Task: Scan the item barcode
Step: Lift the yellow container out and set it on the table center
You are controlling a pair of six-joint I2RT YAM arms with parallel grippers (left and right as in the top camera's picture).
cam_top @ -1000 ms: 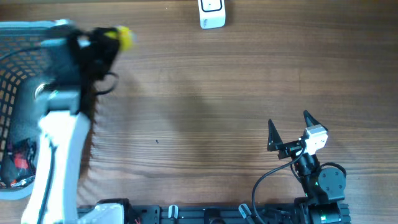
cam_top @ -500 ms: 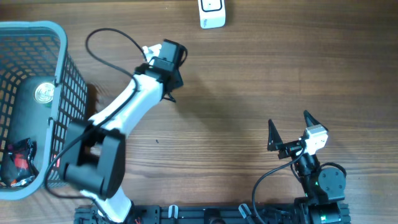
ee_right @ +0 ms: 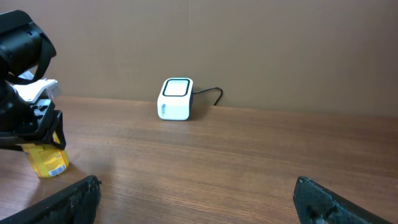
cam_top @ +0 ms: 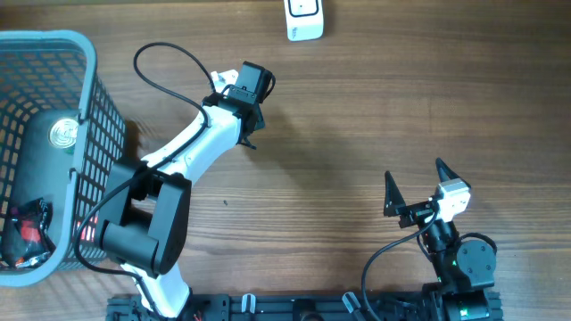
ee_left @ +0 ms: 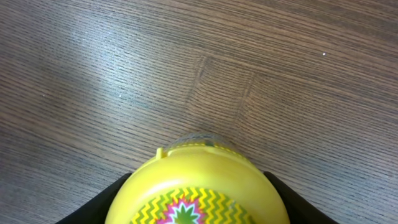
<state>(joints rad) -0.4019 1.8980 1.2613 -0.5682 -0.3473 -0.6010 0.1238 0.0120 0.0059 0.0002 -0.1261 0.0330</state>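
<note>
Step in hand: carrying the item to the scanner; barcode not yet presented, as I judge it.
Item: yellow tub (ee_left: pixel 202 190), about 11 o'clock from the middle of the table (cam_top: pixel 375 107), low over the wood and tilted; I can't tell whether its base touches.
Left pincer (cam_top: pixel 251 127): partway open, fingers either side of the tub's lid, gripping it.
Scanner (cam_top: pixel 303 20): small white box at the 12 o'clock edge, at about 1 o'clock from the tub, well apart.
Right pincer (cam_top: pixel 416 178): 5 o'clock, spread wide, nothing in it.
Basket (cam_top: pixel 45 37): 9 o'clock, other goods inside.
Next move calls for: bringing the tub near the scanner and turning its printed label toward the scanner's window.
</note>
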